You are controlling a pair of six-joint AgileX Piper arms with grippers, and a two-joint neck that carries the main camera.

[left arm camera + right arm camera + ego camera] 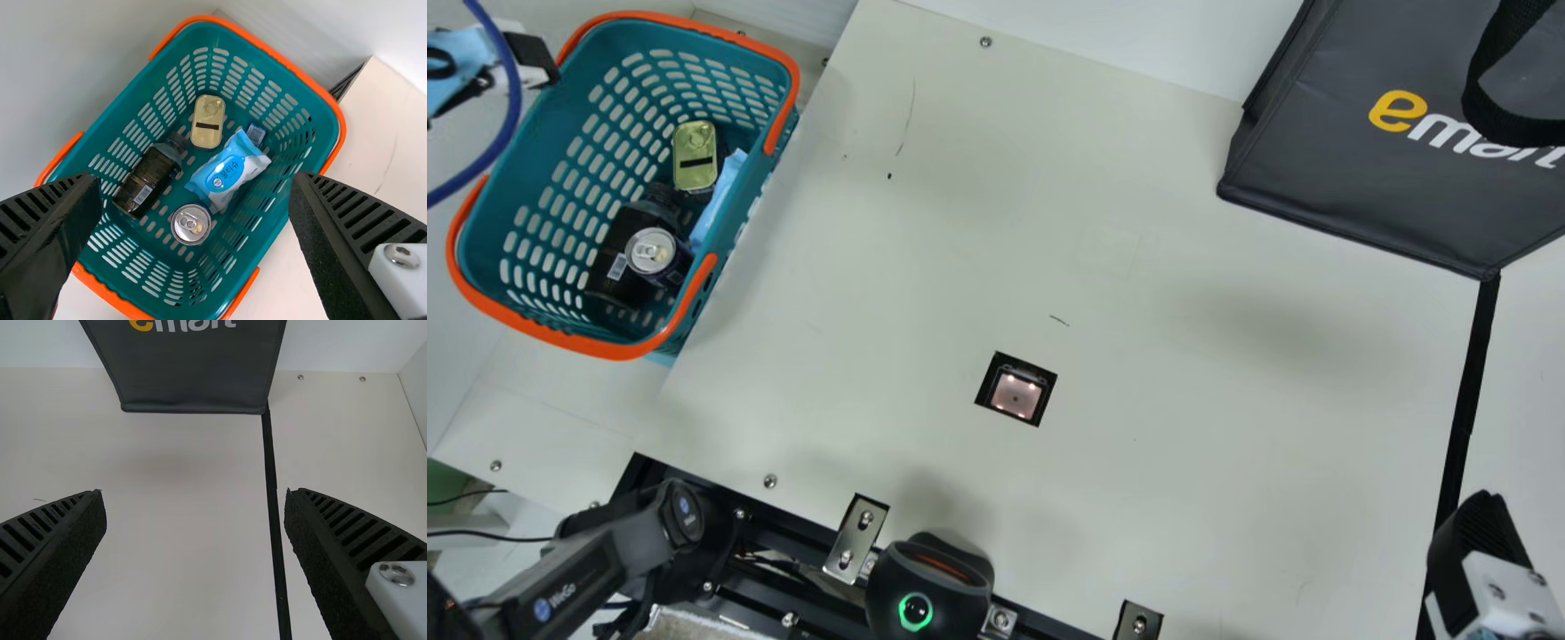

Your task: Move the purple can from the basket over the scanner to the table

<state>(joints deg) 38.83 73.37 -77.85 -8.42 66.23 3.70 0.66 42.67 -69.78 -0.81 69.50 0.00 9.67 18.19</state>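
Observation:
My left gripper [541, 69] is over the left rim of the teal basket [631, 20]. In the left wrist view the left gripper [195, 190] has its fingers wide apart above the basket [325, 100], nothing between them. The purple can [655, 252] stands in the basket's near part, its silver lid up and its side dark; the left wrist view shows the can [191, 225] beside a wipes pack. The scanner [1016, 392] is a lit square window set in the table. My right gripper [1480, 542] is over the table's right edge; in its wrist view the right gripper [195, 507] is open and holds nothing.
Beside the can in the basket lie a dark bottle [148, 180], a blue-white wipes pack [229, 171] and a gold tin [207, 122]. A dark grey bag [1360, 178] stands at the back right. A black device with a green ring [929, 587] sits at the front edge.

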